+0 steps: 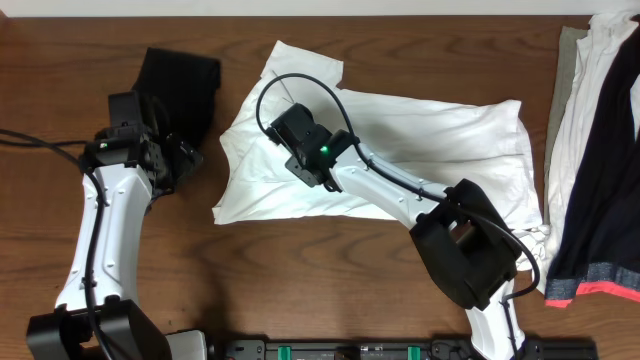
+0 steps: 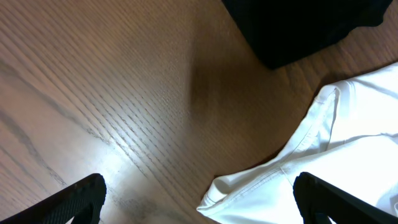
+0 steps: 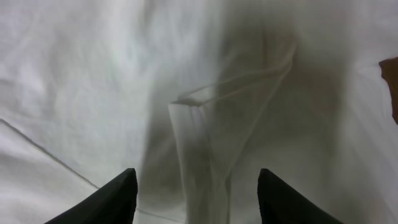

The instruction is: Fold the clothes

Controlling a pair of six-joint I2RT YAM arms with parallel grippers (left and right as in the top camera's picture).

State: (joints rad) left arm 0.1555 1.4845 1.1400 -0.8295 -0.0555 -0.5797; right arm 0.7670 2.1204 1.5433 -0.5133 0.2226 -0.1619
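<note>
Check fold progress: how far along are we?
Done: possibly the black garment, lying compact at top left. In hand: the white shirt, spread but rumpled; right gripper open over a raised crease, gripping nothing; left gripper open over the table by the shirt's edge. Left: finish that shirt, then the heap at the right edge.

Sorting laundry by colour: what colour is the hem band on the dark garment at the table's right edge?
Coral pink; the band shows best overhead.
</note>
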